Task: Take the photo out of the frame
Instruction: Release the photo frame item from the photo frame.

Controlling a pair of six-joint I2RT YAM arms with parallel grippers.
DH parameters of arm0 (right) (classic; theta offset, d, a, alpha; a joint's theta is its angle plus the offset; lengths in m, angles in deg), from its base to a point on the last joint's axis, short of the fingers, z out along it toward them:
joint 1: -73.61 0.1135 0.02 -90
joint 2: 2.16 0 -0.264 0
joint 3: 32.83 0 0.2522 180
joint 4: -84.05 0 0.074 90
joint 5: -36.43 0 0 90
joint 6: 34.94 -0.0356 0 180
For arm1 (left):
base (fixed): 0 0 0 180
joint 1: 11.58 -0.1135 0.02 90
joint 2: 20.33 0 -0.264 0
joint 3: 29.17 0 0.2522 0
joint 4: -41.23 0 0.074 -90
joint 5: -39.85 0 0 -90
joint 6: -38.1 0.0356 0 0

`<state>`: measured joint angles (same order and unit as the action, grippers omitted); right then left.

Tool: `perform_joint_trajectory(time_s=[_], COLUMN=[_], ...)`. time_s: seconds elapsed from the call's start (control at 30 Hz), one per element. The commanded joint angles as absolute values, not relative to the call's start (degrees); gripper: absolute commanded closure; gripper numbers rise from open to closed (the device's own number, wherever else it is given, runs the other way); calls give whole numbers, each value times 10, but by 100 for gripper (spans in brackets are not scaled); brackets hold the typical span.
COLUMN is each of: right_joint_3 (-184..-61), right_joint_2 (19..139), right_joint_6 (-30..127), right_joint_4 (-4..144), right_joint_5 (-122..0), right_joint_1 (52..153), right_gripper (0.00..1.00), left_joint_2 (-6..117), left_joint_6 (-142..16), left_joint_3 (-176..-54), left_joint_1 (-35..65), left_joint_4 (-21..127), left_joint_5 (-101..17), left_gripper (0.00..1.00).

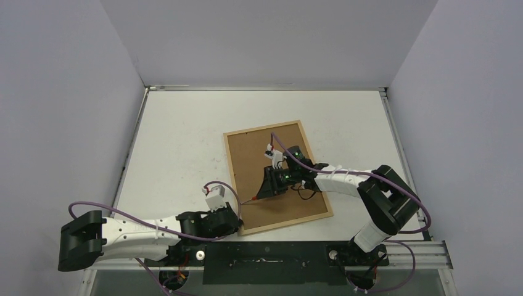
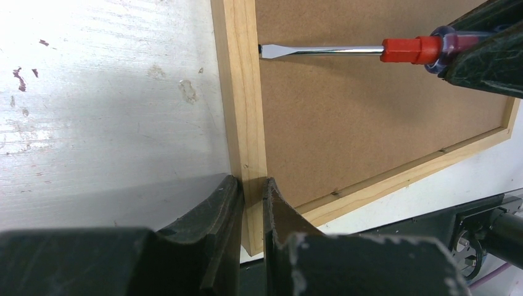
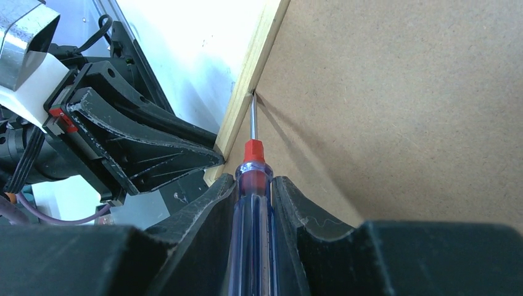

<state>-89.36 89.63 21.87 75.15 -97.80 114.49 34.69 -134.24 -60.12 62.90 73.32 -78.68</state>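
thin light-wood rectangular picture frame (image 2: 242, 92) lies face down on the white table (image 1: 185, 135), close to the arm bases. flat brown fibreboard backing panel (image 1: 253, 160) sits inside it, facing up. left gripper (image 2: 251, 185) is clamped on the frame's left rail by the near corner. right gripper (image 3: 254, 182) grips a flathead screwdriver (image 2: 321, 50) with a red-and-blue handle; its tip is at the seam between backing panel and that rail.

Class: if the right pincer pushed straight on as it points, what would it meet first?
The screwdriver in the right pincer would likely jam against the frame, beside the backing board.
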Motion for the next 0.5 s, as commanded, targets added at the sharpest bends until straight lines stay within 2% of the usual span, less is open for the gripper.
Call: perform_joint_trajectory(time_s=[0.0, 0.27, 0.47], right_joint_3=[-924, -998, -1051], right_joint_2=[908, 899, 907], right_joint_6=[250, 300, 301], right_joint_4=[734, 611, 571], right_joint_5=[-932, -832, -772], right_joint_1=[1165, 1216, 1260], right_gripper=[100, 100, 100], left_joint_2=[378, 372, 357], left_joint_6=[-1329, -1327, -1329], left_joint_3=[-582, -576, -568], left_joint_1=[627, 627, 628], left_joint_4=[838, 835, 836], left_joint_5=[-790, -789, -791], left_gripper=[100, 100, 100])
